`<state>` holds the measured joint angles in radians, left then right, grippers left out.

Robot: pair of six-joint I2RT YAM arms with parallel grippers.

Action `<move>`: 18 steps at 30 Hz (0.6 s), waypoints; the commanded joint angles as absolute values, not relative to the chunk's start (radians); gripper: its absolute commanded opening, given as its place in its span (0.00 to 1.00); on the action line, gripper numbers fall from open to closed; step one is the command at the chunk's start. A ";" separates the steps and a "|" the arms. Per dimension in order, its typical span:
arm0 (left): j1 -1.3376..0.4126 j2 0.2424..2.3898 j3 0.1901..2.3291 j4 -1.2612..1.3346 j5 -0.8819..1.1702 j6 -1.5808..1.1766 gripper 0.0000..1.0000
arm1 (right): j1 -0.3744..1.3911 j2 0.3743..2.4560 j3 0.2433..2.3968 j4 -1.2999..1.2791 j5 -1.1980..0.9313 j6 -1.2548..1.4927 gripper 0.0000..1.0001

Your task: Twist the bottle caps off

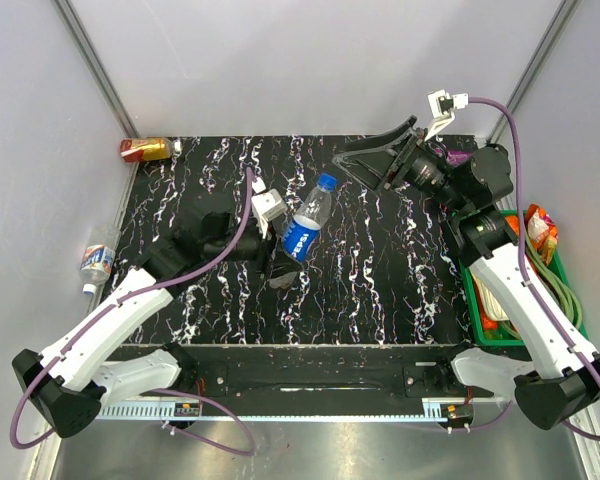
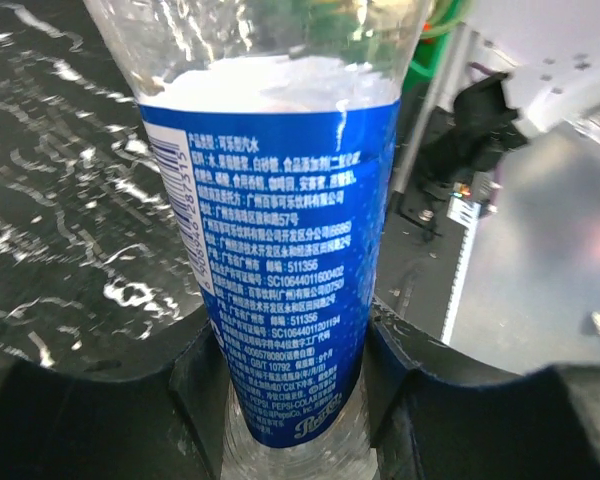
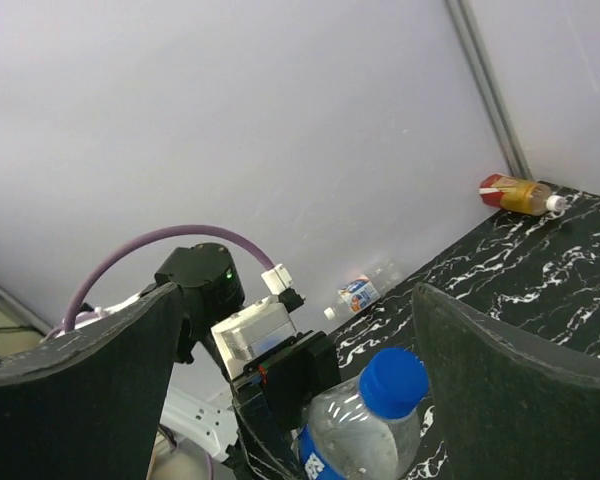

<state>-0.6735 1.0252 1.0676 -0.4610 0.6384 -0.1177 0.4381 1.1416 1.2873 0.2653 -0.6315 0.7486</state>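
My left gripper [image 1: 280, 250] is shut on the lower body of the Pepsi bottle [image 1: 304, 232] and holds it tilted over the black marbled table [image 1: 380, 280]. In the left wrist view the blue label [image 2: 280, 250] fills the gap between both fingers [image 2: 195, 385]. Its dark blue cap [image 1: 326, 182] is on and points toward my right gripper [image 1: 368, 158], which is open and a short way from it. In the right wrist view the cap [image 3: 393, 382] sits low between the spread fingers [image 3: 510, 400], not touched. The second bottle [image 1: 98, 256], with a white cap [image 1: 88, 290], lies left of the table.
A red-and-gold drink bottle [image 1: 145, 150] lies at the table's far left corner, also in the right wrist view [image 3: 520, 195]. A green basket [image 1: 552, 268] with packets and a hose stands right of the table. White walls enclose the back and sides.
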 commanded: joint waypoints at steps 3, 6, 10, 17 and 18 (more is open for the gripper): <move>-0.704 0.999 1.095 -0.524 0.289 -0.066 0.00 | 0.434 1.131 1.282 0.190 -0.500 0.718 1.00; -0.738 0.986 1.098 -0.551 0.158 -0.060 0.00 | 0.433 1.134 1.275 0.175 -0.482 0.718 1.00; -0.817 0.992 1.111 -0.597 -0.111 -0.060 0.00 | 0.430 1.144 1.273 0.111 -0.431 0.721 1.00; -0.949 1.075 1.161 -0.710 -0.530 -0.069 0.00 | 0.422 1.203 1.295 0.026 -0.425 0.762 1.00; -0.963 1.087 1.167 -0.725 -0.578 -0.069 0.00 | 0.422 1.213 1.301 0.008 -0.426 0.767 1.00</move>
